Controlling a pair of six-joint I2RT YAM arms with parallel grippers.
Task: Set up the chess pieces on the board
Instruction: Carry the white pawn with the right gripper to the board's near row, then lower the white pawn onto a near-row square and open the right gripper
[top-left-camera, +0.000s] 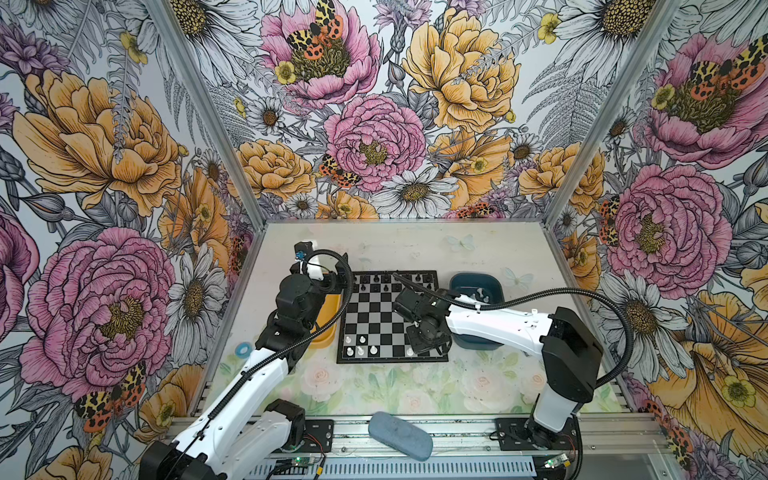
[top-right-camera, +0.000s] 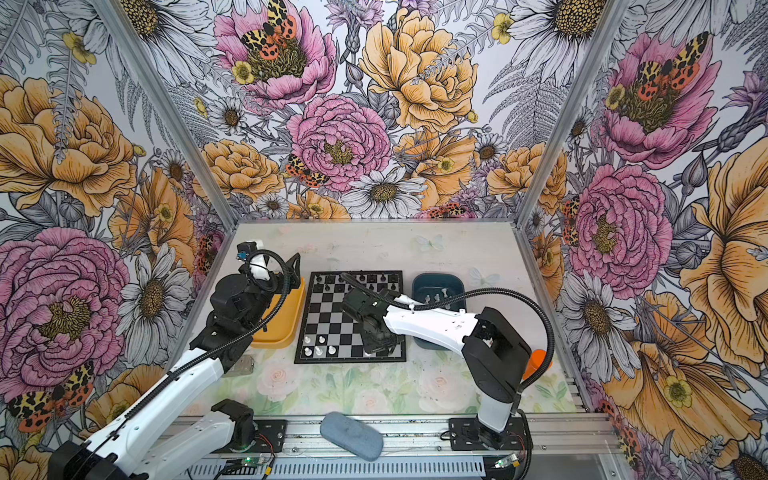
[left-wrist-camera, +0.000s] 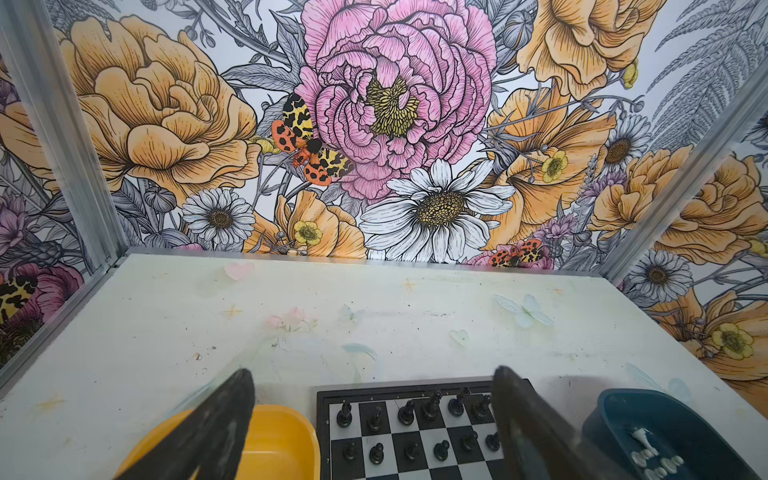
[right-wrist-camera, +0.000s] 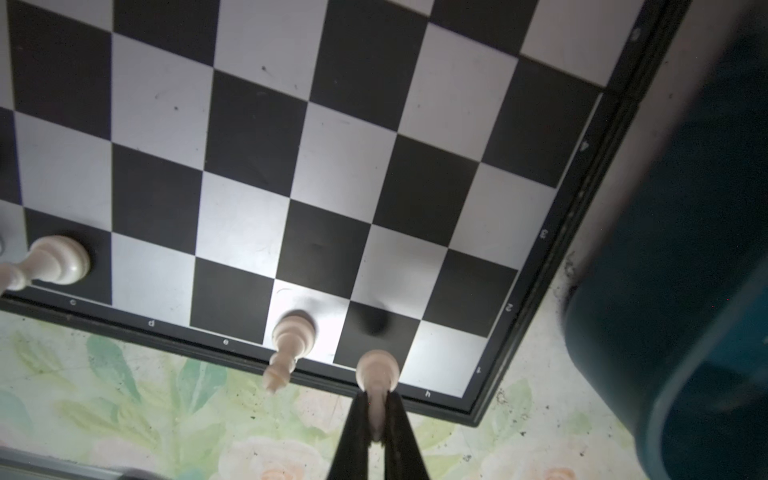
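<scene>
The right gripper is pinching a white piece just over the lower-right corner of the board in both top views. The left gripper is hanging spread wide near the board's upper-left corner, above the yellow tray.

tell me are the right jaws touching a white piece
Touching. The right wrist view shows the right gripper with jaws clamping the white piece from both sides.
</scene>
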